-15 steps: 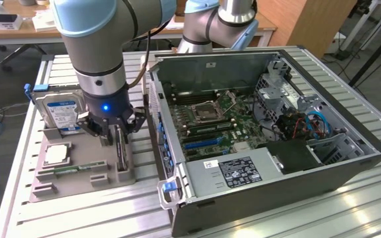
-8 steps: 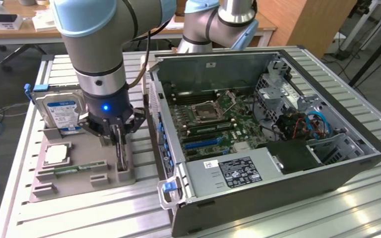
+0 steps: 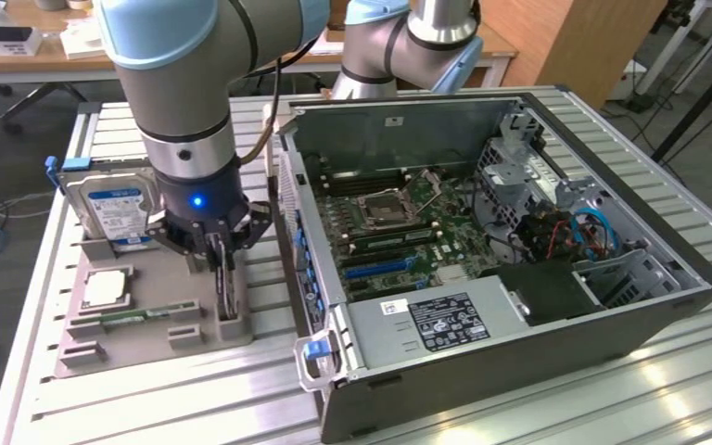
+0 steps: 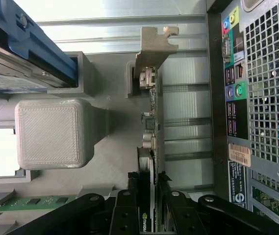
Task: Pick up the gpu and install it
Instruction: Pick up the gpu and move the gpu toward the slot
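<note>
The hard drive point(image 3: 111, 211) stands to one side of the gripper point(image 3: 220, 255), which appears clamped on the gpu point(image 4: 151, 122), upright on edge in the grey tray point(image 3: 146, 357) directly beneath it. The open computer case point(image 3: 653, 306) sits on its other side; lifting and installing remain.

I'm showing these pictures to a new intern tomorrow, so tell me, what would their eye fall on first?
First the big open computer case on the exterior view's right, its motherboard laid bare. Next the arm's gripper, down over the grey holder tray on the exterior view's left, right at the gpu standing on edge there. At the tray's far end stands a hard drive with a blue-white label.
</note>
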Motion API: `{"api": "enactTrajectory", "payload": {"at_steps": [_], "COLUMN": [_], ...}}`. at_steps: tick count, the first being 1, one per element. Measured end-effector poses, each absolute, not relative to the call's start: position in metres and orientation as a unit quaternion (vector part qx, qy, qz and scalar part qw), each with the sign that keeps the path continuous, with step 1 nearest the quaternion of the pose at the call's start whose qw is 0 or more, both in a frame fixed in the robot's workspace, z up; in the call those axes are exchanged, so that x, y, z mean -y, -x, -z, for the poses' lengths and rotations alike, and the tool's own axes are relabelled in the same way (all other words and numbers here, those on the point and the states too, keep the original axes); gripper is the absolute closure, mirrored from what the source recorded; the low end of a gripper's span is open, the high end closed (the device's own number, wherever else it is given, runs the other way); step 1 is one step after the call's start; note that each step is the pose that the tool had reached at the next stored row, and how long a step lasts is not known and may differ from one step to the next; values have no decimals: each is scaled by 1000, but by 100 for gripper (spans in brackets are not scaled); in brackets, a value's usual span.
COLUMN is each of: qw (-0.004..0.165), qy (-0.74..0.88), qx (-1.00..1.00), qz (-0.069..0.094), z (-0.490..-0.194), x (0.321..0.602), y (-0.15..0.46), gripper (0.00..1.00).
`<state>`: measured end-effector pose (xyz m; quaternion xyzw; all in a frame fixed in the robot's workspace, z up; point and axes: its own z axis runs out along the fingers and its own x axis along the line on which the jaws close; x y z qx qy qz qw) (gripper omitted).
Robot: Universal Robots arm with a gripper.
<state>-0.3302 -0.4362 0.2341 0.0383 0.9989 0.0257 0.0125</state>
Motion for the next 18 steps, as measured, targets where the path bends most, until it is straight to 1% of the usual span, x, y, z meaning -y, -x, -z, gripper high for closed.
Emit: {"api": "enactTrajectory", "payload": {"at_steps": [7,18], "qw": [13,12], "qy": [-38,-38], "qx": [-999,-999], "qz": [-26,-26], "z": [-234,-246], "x": [436,436], "y": [330,330], "gripper": [74,74]}}
